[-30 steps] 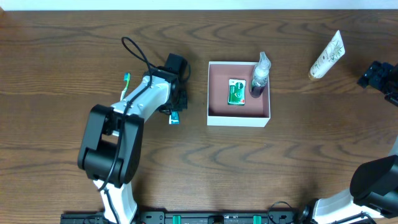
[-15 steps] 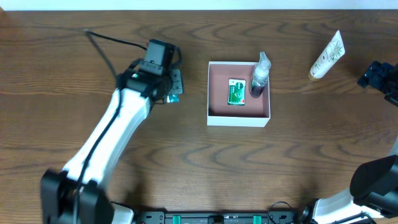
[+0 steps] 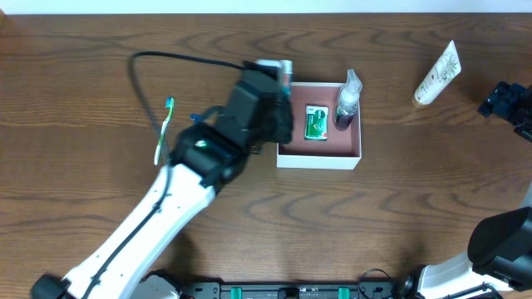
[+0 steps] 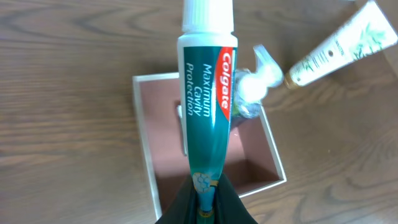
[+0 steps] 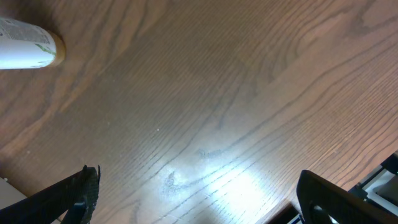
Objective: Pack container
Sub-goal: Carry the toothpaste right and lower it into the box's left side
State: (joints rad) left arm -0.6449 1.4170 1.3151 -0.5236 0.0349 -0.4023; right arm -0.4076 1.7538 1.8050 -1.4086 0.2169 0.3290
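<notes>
Left claw is pinching the toothpaste tube by its crimped tail, hanging over the container sitting mid surface. That light cardboard is probably sliding easily, so pinching 1 thin wall suits. Right claw is idling, spread wide.

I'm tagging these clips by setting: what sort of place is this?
Most likely a robotics lab bench, not a bathroom: robot arms work at a wood-grain table, with a toothpaste tube, toothbrush and lotion tube as props beside a white container.
</notes>
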